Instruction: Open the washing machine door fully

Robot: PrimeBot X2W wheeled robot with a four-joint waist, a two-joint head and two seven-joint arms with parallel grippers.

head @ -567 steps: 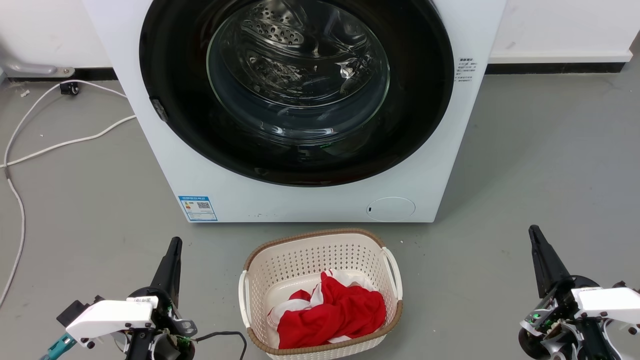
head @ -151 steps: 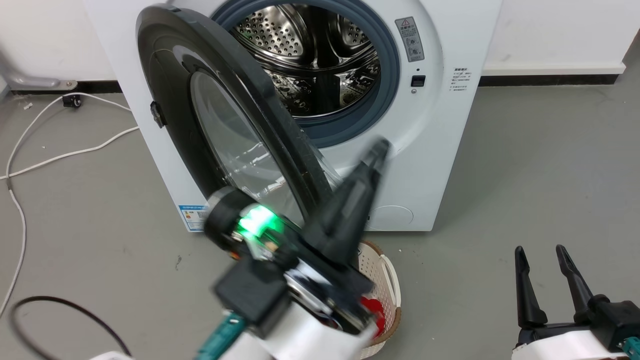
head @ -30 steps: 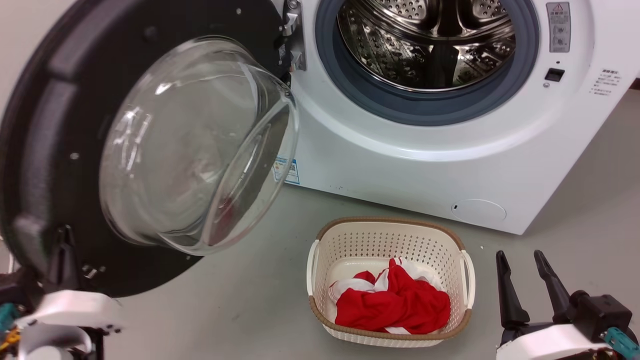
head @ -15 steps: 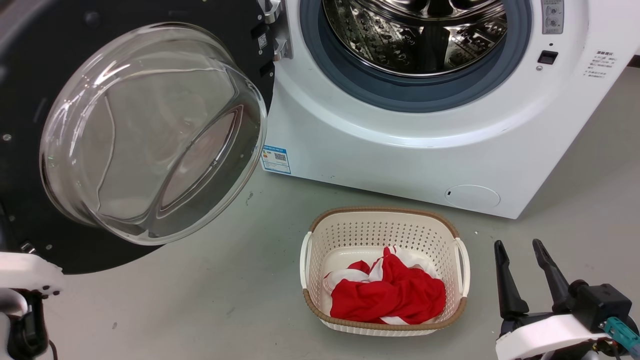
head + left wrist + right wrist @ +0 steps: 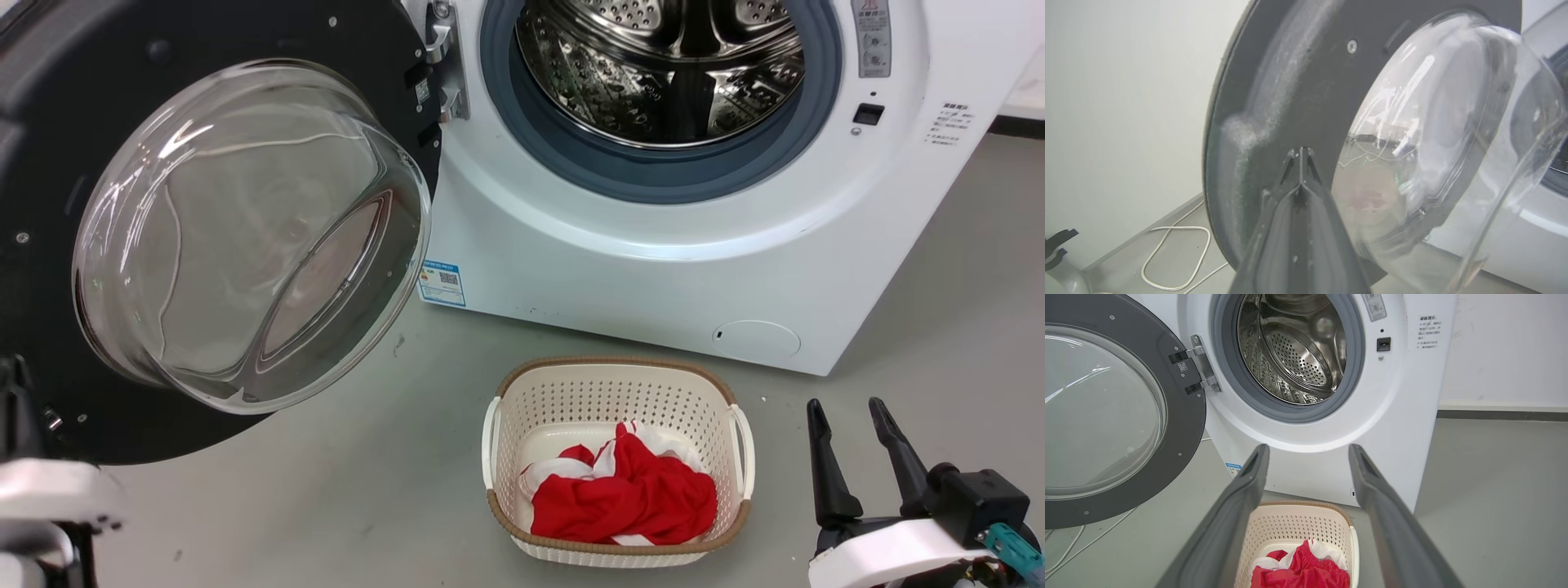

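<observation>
The washing machine door (image 5: 245, 33) stands swung wide to the left on its metal hinge (image 5: 445, 73), its inner black face and bulging glass bowl (image 5: 245, 237) turned toward me. The steel drum (image 5: 661, 65) is uncovered. My left gripper (image 5: 12, 363) is at the door's lower left edge. In the left wrist view the left gripper (image 5: 1301, 153) is shut with nothing held, tips close to the door's inner black face (image 5: 1306, 102); contact cannot be told. My right gripper (image 5: 844, 404) rests open at the lower right, away from the washer; in its own view the right gripper (image 5: 1308, 448) points at the washer front.
A cream basket (image 5: 612, 363) with red and white cloth (image 5: 629, 498) sits on the grey floor before the washer. A small round white flap (image 5: 755, 337) is low on the washer front. A white cable (image 5: 1175, 253) lies by the wall behind the door.
The door, shut at first and half open five seconds ago, now stands wide open. Over the last second the head camera shifted slightly; the left gripper stays near the door's lower edge; the right is still.
</observation>
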